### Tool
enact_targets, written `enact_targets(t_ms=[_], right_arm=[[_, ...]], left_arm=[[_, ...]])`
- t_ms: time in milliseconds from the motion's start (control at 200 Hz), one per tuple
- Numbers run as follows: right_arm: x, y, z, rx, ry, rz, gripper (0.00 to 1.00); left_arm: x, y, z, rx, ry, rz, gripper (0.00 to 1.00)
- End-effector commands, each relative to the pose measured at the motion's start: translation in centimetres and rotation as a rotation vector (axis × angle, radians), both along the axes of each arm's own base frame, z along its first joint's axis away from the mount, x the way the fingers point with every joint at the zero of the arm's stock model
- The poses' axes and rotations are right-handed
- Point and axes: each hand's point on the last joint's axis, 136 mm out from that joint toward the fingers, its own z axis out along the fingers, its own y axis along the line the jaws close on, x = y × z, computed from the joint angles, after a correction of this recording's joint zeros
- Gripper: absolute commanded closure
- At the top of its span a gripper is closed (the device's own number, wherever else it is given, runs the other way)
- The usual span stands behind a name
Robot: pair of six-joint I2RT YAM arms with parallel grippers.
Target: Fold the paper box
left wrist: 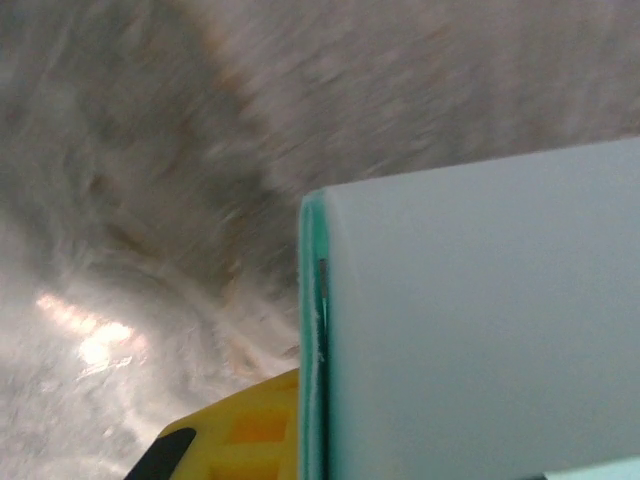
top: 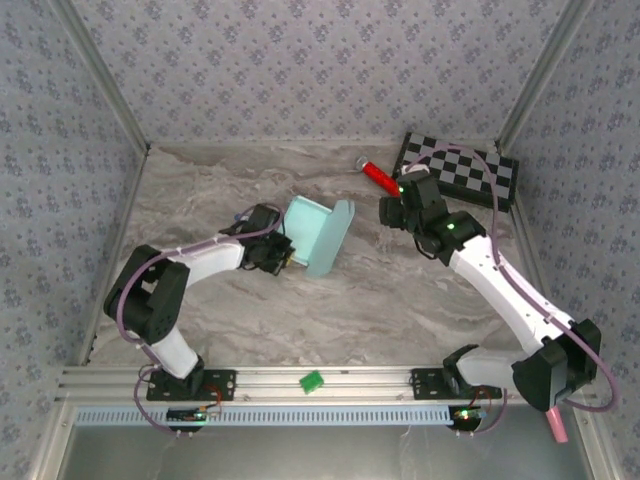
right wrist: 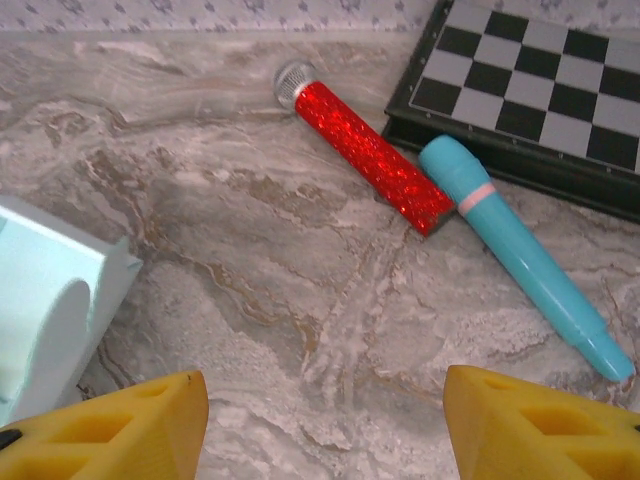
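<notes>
Close-up, cropped paper box [left wrist: 480, 320] sits pinched in left tool [top: 284, 252]; right tool [right wrist: 325, 420] stands released

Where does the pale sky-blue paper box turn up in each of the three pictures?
Top external: the pale sky-blue paper box sits near the picture's middle.
Left wrist: very close, covering the lower right.
Right wrist: at the left edge, lower half.
Shared landmark: the grey-brown marbled tabletop.

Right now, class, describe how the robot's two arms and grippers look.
Both the left arm and right arm have white links, black joints and a looping lilac cable. The right gripper has chunky yellow fingers with moulded recesses; the left gripper shows yellow too.
</notes>
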Motion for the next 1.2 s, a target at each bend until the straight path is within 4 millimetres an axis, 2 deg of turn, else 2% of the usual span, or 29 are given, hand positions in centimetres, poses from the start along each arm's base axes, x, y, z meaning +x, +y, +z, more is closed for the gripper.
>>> enact_targets(t_ms=[0, 230, 400, 590, 700, 805, 950, 1074, 1199], right_arm=[[-0.4, -0.1, -0.8, 0.026, 0.03, -0.01, 0.35], [-0.2, 0.2, -1.9, 0.034, 0.051, -0.008, 0.35], [-0.1, 0.7, -2.7, 0.04, 0.069, 0.002, 0.35], [0.0, 1.4, -2.8, 0.056, 0.082, 0.028, 0.34], [0.1, 1.9, -2.6, 0.079, 0.081, 0.048, 0.34], [0.1, 2.9, -2.6, 0.108, 0.09, 0.089, 0.34], [0.1, 4.1, -2.5, 0.134, 0.098, 0.131, 0.34], [0.1, 5.0, -2.5, 0.137, 0.101, 0.173, 0.34], [0.0, 5.5, -3.4, 0.131, 0.121, 0.193, 0.34]], left_arm=[[-1.5, -1.7, 0.7, -0.161, 0.123, 0.149, 1.0], [-3.7, -2.4, 0.3, -0.185, 0.228, 0.212, 1.0], [-3.7, -2.1, 1.0, -0.167, 0.241, 0.227, 0.74], [-3.6, -1.5, 1.2, -0.137, 0.233, 0.242, 0.54], [-3.4, -1.1, 1.5, -0.12, 0.214, 0.244, 0.38], [-3.0, -0.3, 2.6, -0.065, 0.171, 0.23, 0.2], [-2.7, 1.2, 4.6, 0.054, 0.088, 0.174, 0.02], [-1.8, 2.4, 7.4, 0.171, -0.07, 0.083, 0.01], [-0.4, 5.0, 10.1, 0.379, -0.24, -0.037, 0.01]])
